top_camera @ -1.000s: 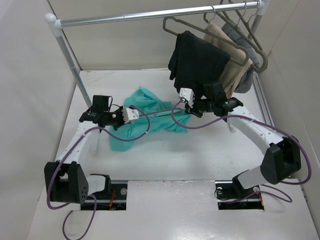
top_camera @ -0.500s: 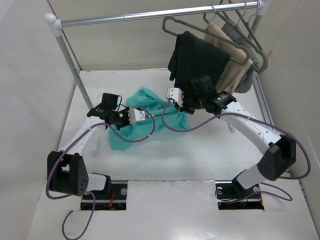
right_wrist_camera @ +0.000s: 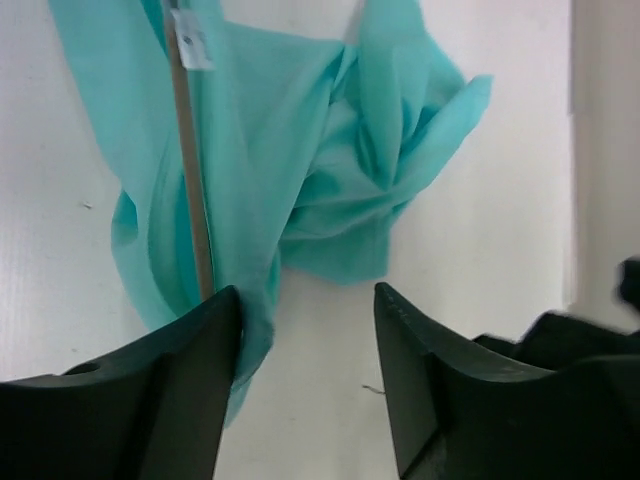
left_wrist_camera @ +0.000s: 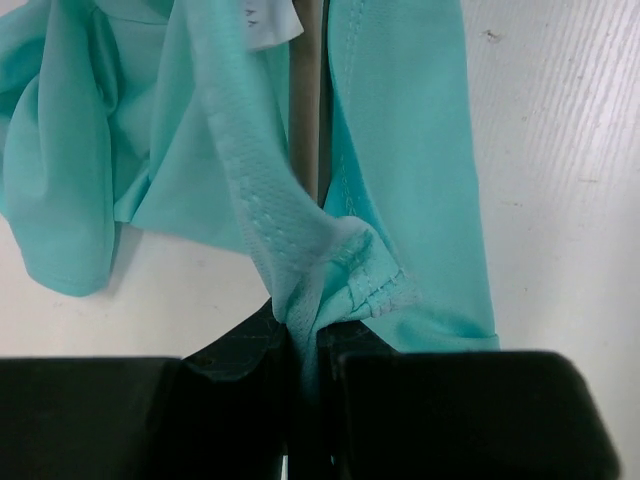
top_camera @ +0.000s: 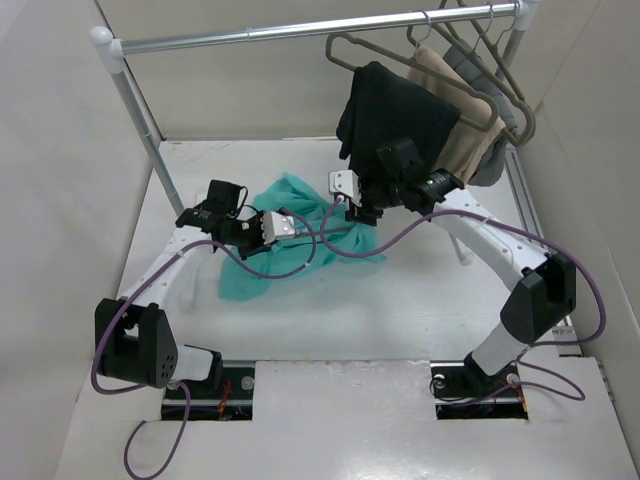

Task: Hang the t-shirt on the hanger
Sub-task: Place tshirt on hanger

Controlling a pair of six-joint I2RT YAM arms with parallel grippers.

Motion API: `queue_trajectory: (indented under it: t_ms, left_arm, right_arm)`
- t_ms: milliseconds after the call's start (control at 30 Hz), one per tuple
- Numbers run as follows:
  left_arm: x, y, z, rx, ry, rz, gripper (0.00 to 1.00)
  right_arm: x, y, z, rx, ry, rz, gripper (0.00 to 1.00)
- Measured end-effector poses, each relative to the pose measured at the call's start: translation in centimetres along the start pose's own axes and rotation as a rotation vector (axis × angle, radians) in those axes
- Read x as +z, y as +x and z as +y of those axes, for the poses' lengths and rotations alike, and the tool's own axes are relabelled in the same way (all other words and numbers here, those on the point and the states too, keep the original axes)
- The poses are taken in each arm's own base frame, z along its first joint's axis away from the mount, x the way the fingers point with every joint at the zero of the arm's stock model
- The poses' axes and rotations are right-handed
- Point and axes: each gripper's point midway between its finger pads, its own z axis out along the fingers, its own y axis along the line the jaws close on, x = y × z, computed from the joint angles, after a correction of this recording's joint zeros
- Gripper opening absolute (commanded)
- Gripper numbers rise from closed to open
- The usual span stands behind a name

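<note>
The teal t-shirt (top_camera: 300,235) lies crumpled on the white table, left of centre. My left gripper (top_camera: 272,229) is shut on a bunched fold of its stitched hem (left_wrist_camera: 330,275), the jaws pinched tight on the cloth (left_wrist_camera: 305,340). A grey-taupe bar of the hanger (left_wrist_camera: 304,110) runs between the folds, below the white label (left_wrist_camera: 268,22). My right gripper (top_camera: 345,197) hangs over the shirt's right side, open (right_wrist_camera: 308,310), with bare table between its fingers. Its left finger (right_wrist_camera: 190,350) touches the cloth (right_wrist_camera: 300,150) where the hanger bar (right_wrist_camera: 188,170) ends. The hanger's hook is hidden.
A metal rail (top_camera: 280,32) spans the back on a white post (top_camera: 135,110). At its right end hang a black garment (top_camera: 395,115), a tan one (top_camera: 462,125) and a grey one (top_camera: 492,150) on matching hangers, just behind my right arm.
My right gripper has opened and swung left and back over the shirt's right side. The left gripper has shifted a little right, still pinching the cloth.
</note>
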Motion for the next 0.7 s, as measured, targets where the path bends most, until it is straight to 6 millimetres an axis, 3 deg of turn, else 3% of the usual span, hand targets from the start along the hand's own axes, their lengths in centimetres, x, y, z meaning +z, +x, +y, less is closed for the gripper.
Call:
queue_trajectory:
  t_ms: [33, 67, 200, 300, 467, 700]
  left_arm:
    - [0.0, -0.1, -0.1, -0.007, 0.004, -0.007, 0.0]
    - [0.0, -0.2, -0.1, -0.011, 0.005, -0.011, 0.0]
    - [0.1, -0.4, -0.4, -0.032, 0.019, -0.032, 0.0]
    - [0.3, -0.5, -0.5, -0.047, 0.027, -0.04, 0.0]
    - [0.4, -0.4, -0.5, -0.066, 0.031, -0.037, 0.0]
    - [0.3, -1.0, -0.3, -0.083, 0.032, -0.056, 0.0]
  right_arm:
    - [-0.2, -0.7, -0.1, -0.037, 0.001, -0.009, 0.55]
    - [-0.5, -2.0, 0.1, -0.087, -0.01, -0.032, 0.44]
    - [-0.8, -5.9, 1.8, -0.227, -0.062, -0.12, 0.28]
    - [-0.2, -7.6, 3.8, -0.286, -0.143, -0.174, 0.3]
    - [1.1, -6.6, 5.1, -0.292, -0.225, -0.169, 0.28]
    - [2.2, -5.3, 5.1, -0.29, -0.248, -0.14, 0.26]
